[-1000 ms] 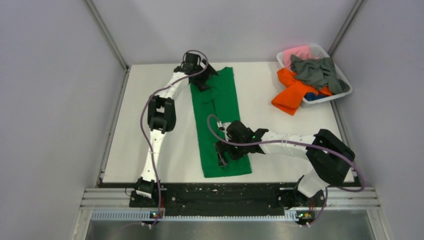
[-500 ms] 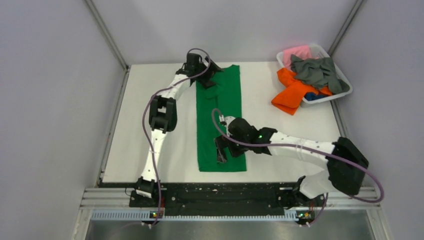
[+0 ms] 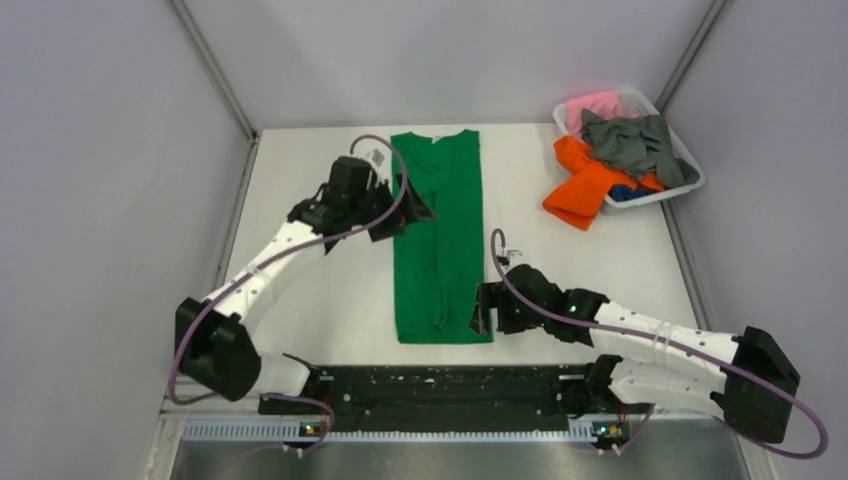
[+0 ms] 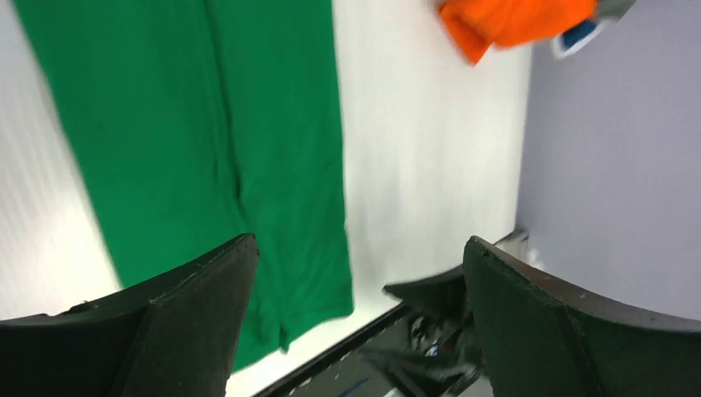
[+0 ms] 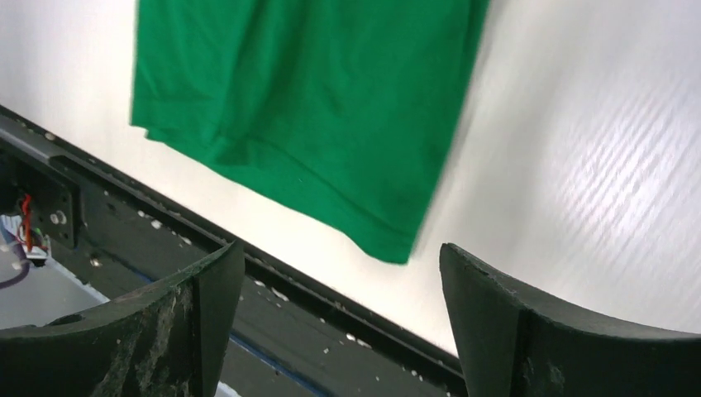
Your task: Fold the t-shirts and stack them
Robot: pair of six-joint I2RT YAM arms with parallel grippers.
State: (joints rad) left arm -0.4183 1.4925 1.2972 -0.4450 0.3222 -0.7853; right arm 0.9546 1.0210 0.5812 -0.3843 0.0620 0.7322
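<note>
Trouble: left gripper point(image 3: 402, 215) and right gripper point(image 3: 482, 308), both spread empty, flank the green t-shirt point(image 3: 440, 245) mid-frame; pinch one layer, your fold may unravel.

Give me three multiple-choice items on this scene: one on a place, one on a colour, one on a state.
1. Where does the green t-shirt lie?
A. draped over an arm
B. flat on the table, between the arms
C. bunched in a gripper
2. What colour t-shirt spills from the white basket onto the table?
A. pink
B. blue
C. orange
3. How are the left gripper and right gripper?
A. both open, empty
B. both shut on cloth
C. one open, one shut
Key: B, it lies as a long strip on the tabletop. C, the orange t-shirt hangs over the rim. A, both wrist views show fingers apart, nothing between.
</note>
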